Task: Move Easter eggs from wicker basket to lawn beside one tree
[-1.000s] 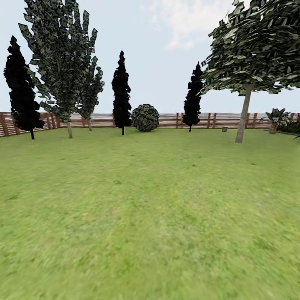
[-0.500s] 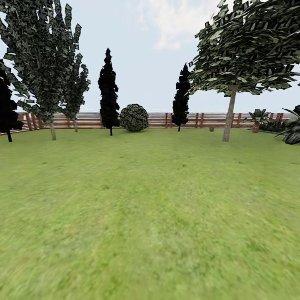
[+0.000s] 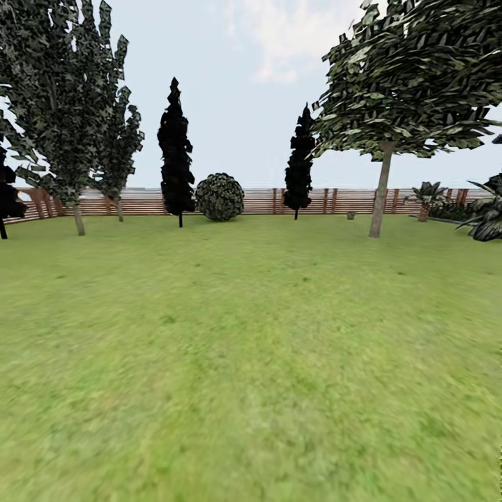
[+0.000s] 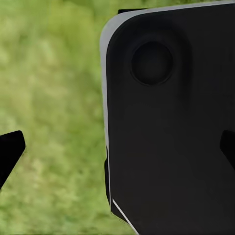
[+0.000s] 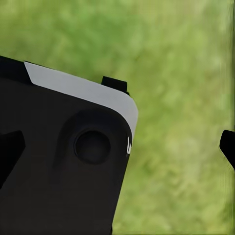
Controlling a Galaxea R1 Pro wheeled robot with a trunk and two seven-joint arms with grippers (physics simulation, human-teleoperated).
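The lawn (image 3: 251, 335) stretches wide and green ahead of me to the fence. A tree (image 3: 380, 192) with a straight grey-brown trunk and a broad leafy canopy stands at the back right. The Easter eggs are out of view. A small brown thing (image 3: 351, 215) sits on the grass near the fence left of that trunk, too small to tell whether it is the wicker basket. My left gripper (image 4: 117, 152) is open over grass with nothing between its fingertips. My right gripper (image 5: 117, 152) is open too and holds nothing.
A brown slat fence (image 3: 258, 201) closes the far side. Two dark conifers (image 3: 176, 153) flank a round shrub (image 3: 219, 197). Taller leafy trees (image 3: 70, 118) stand at the left, spiky palm plants (image 3: 488, 216) at the right. A black robot body panel (image 4: 171, 122) lies under both grippers.
The whole picture has slid to the left, so the camera has turned to the right. A large-leaved plant has come into view at the right edge.
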